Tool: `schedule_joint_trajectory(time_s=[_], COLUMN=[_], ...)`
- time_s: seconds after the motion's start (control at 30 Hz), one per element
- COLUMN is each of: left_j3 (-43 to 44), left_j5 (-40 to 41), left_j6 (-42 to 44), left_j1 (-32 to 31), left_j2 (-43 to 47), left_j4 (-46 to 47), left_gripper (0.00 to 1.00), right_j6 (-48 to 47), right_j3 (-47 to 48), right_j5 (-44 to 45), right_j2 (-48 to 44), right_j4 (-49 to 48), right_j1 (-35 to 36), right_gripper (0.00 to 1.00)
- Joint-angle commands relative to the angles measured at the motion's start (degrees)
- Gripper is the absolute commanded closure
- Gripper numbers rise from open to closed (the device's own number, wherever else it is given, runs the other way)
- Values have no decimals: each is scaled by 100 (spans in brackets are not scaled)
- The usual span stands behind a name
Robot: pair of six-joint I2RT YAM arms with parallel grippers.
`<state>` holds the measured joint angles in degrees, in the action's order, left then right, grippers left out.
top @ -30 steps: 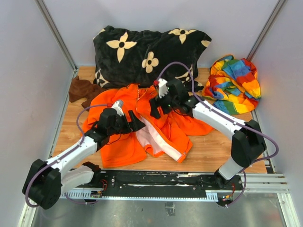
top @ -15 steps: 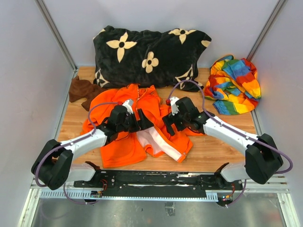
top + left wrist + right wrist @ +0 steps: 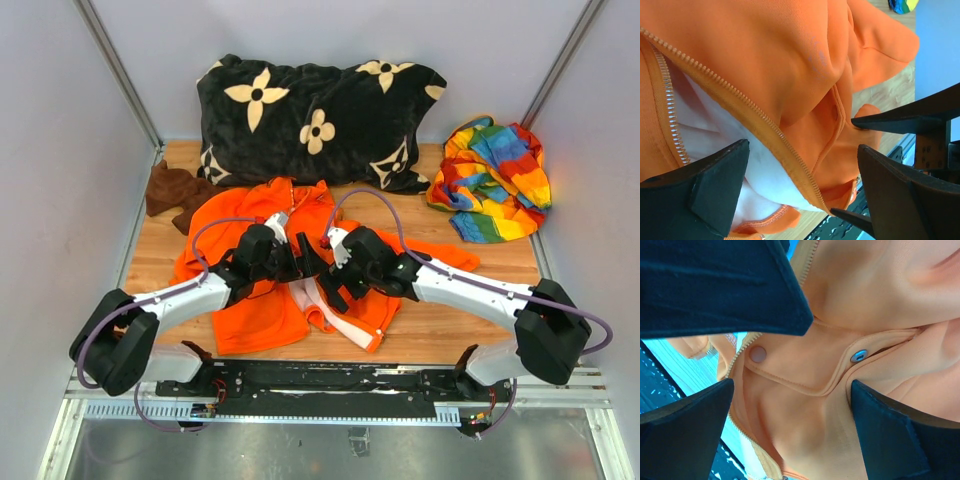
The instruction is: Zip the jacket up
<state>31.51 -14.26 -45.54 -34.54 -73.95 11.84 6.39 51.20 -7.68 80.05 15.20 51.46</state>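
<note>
Two pincers gaping, empty | left pincer (image 3: 303, 262), right pincer (image 3: 335, 288) crowd jacket (image 3: 250, 325) zipper (image 3: 765, 145) | risk: fingers collide, grab loose fleece instead.

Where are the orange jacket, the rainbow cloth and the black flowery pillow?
orange jacket (image 3: 255, 322): top view, on its lower left front panel.
rainbow cloth (image 3: 495, 180): top view, middle of the crumpled heap.
black flowery pillow (image 3: 300, 100): top view, dark patch between the cream flowers.

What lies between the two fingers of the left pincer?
In the left wrist view, the left pincer straddles the jacket: its zipper edge and pale lining.
</note>
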Motion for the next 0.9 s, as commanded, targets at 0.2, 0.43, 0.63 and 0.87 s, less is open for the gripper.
schedule_joint_trajectory(time_s=[0.2, 0.43, 0.63, 0.87], left_j3=[36, 8, -212, -578], left_j5=[86, 345, 753, 1178], left_j6=[-57, 7, 99, 188], left_j1=[-227, -237, -228, -219], left_j2=[-419, -735, -457, 10], left_j4=[248, 211, -131, -612], left_gripper=[10, 23, 33, 37], right_j6=[171, 219, 388, 513], right_j3=[-24, -347, -647, -940], right_j5=[486, 1050, 1304, 1381], right_j2=[-48, -158, -150, -346], right_j4=[-158, -75, -112, -107], right_j1=[154, 132, -128, -541], right_gripper=[2, 2, 2, 2])
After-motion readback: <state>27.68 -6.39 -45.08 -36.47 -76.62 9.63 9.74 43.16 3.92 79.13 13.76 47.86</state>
